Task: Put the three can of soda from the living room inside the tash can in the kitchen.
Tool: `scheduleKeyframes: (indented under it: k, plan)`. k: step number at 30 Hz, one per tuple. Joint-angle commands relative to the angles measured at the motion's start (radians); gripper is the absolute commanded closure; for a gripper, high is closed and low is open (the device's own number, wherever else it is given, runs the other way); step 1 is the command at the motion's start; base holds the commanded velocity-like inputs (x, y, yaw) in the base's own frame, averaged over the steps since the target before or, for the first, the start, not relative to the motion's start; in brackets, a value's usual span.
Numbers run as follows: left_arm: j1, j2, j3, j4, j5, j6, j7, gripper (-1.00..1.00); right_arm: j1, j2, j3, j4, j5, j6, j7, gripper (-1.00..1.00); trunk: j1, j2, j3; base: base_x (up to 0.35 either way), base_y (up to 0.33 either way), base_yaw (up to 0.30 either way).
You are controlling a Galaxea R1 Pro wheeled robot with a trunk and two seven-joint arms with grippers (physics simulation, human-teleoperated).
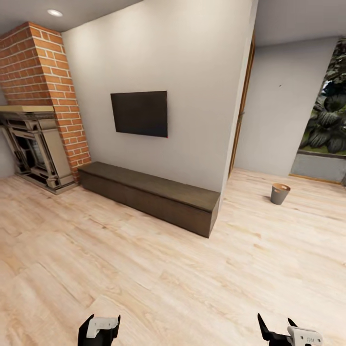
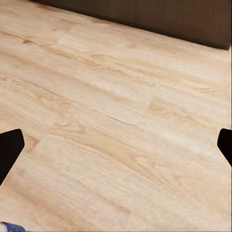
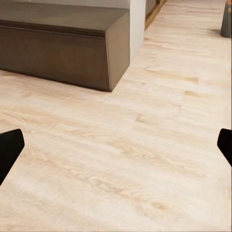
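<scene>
**Grippers cut off at the frame edge, bin far across the room**

Both grippers poke in only at the bottom of the head view: the left gripper (image 1: 99, 330) and the right gripper (image 1: 288, 334) are cropped, so little more than black fingers and white housings show. In each wrist view the dark fingertips (image 2: 10, 147) (image 3: 10, 147) sit at opposite edges with bare wood-plank floor (image 1: 158, 269) between them, so both pairs are spread wide and hold nothing. A small blue-and-white scrap (image 2: 8, 227) at the corner of the left wrist view is too cropped to identify.

The tash can (image 1: 280, 193) stands upright on the floor well beyond the wall end, past the long dark bench (image 1: 149, 192). It is small, round and tapered, grey outside with a coppery rim. The right wrist view catches just its edge (image 3: 226, 21).
</scene>
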Motion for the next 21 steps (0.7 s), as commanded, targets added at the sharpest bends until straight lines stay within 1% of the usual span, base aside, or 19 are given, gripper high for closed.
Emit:
scheduleKeyframes:
  k: [1, 9, 21]
  plan:
    - [0.000, 0.000, 0.000, 0.000, 0.000, 0.000, 0.000, -1.00, 0.000, 0.000, 0.000, 0.000, 0.000, 0.000, 0.000, -1.00, 0.000, 0.000, 0.000, 0.107, -0.271, -0.212]
    - [0.000, 0.000, 0.000, 0.001, 0.000, 0.000, 0.000, -1.00, 0.000, 0.000, 0.000, 0.000, 0.000, 0.000, 0.000, -1.00, 0.000, 0.000, 0.000, 0.103, -0.272, -0.172]
    - [0.000, 0.000, 0.000, 0.000, 0.000, 0.000, 0.000, -1.00, 0.000, 0.000, 0.001, 0.000, 0.001, -0.001, 0.001, -1.00, 0.000, 0.000, 0.000, 0.096, -0.274, -0.046]
